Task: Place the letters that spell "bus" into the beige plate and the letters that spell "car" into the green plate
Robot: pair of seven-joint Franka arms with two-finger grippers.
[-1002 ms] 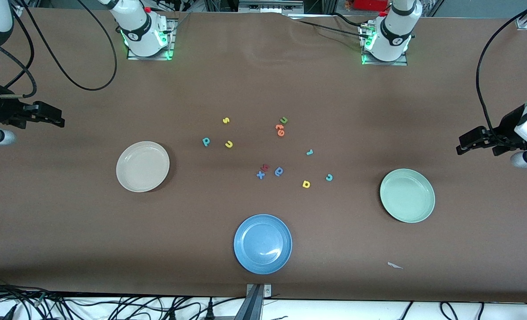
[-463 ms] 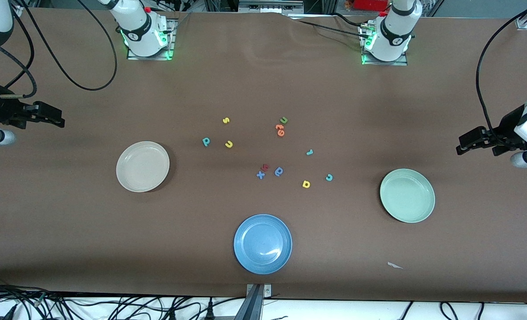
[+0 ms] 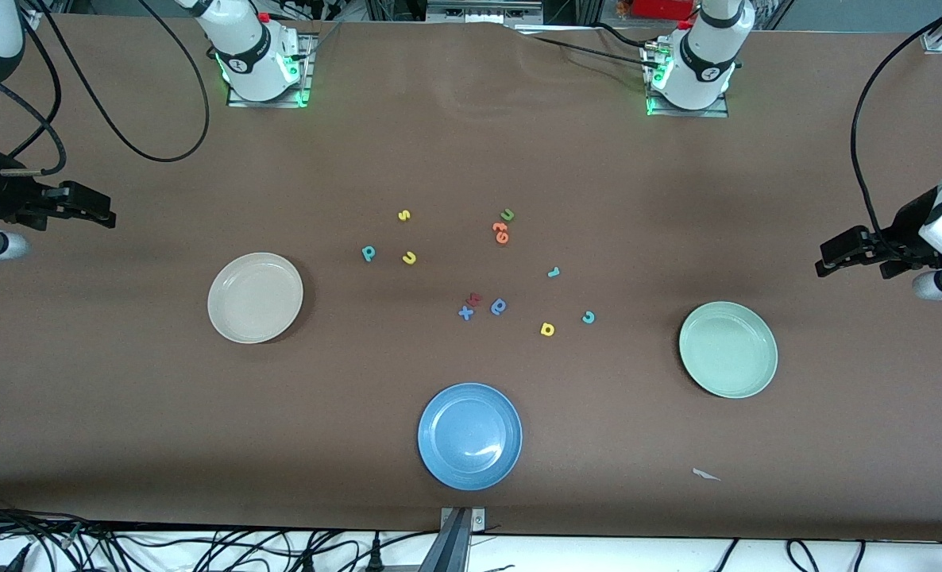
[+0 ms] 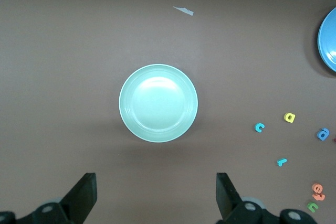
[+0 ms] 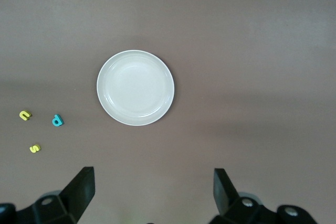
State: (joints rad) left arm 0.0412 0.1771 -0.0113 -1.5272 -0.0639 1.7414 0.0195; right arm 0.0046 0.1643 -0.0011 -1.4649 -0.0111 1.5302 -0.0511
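Observation:
The beige plate (image 3: 255, 298) (image 5: 135, 87) lies toward the right arm's end, the green plate (image 3: 727, 349) (image 4: 158, 103) toward the left arm's end. Mid-table lie the teal b (image 3: 368, 253) (image 5: 57, 120), yellow u (image 3: 409, 257) (image 5: 25, 114) and yellow s (image 3: 404, 214) (image 5: 35, 148). Closer to the green plate lie the teal c (image 3: 588, 318) (image 4: 259, 127), yellow a (image 3: 547, 329) (image 4: 289, 117) and teal r (image 3: 553, 272) (image 4: 282, 162). My right gripper (image 3: 106, 213) (image 5: 153, 174) hangs open and empty beside the beige plate. My left gripper (image 3: 823, 260) (image 4: 156, 179) hangs open and empty beside the green plate.
A blue plate (image 3: 469, 436) lies nearest the front camera. Other letters sit among the task's own: a green u (image 3: 507, 214), orange letters (image 3: 500, 232), a blue round letter (image 3: 499, 307), a blue x (image 3: 465, 313), a red letter (image 3: 475, 299). A paper scrap (image 3: 706, 474) lies near the front edge.

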